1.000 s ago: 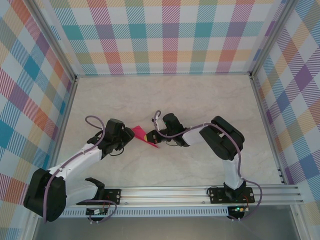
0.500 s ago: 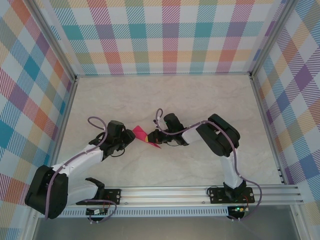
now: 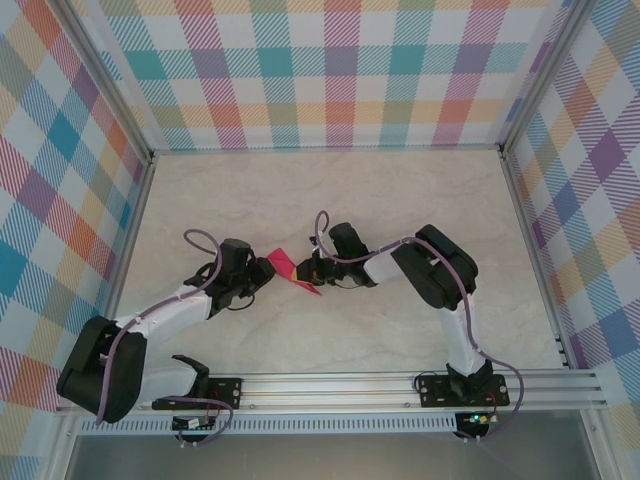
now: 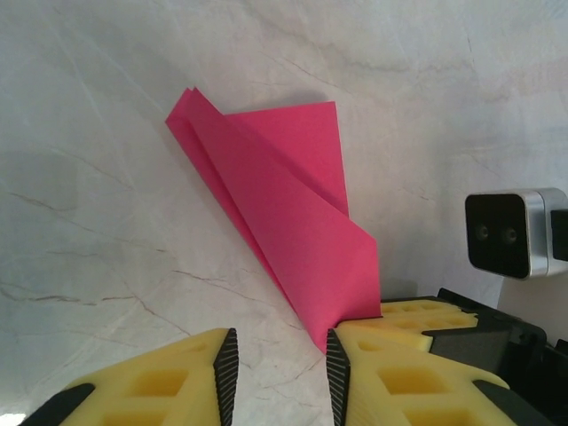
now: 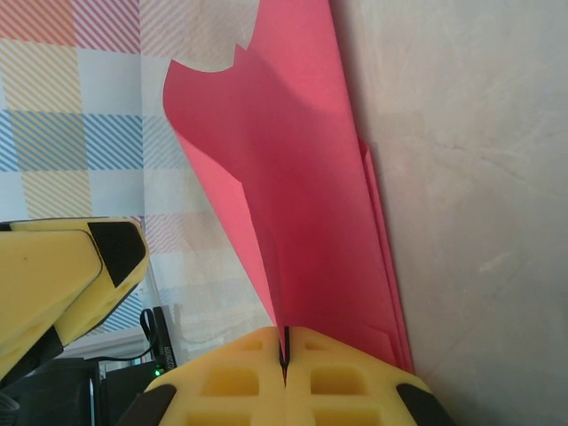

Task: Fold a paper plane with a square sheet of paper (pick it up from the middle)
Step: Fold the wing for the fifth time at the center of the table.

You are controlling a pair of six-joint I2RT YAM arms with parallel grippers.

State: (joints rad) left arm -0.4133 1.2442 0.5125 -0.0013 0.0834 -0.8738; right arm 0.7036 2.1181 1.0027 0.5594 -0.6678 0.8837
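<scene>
Left gripper [image 4: 280, 353] has advanced on the folded pink paper [image 4: 284, 222] from 9 o'clock, jaws slightly spread. Right gripper [image 5: 286, 348] pinches the paper at 3 o'clock.

The folded paper [image 3: 285, 268] sits on the table [image 3: 350, 200] between left pincer [image 4: 280, 359] and right pincer [image 5: 286, 351].

The pale marbled table [image 3: 350, 200] bears one folded pink paper [image 3: 283, 266] near its middle.
</scene>
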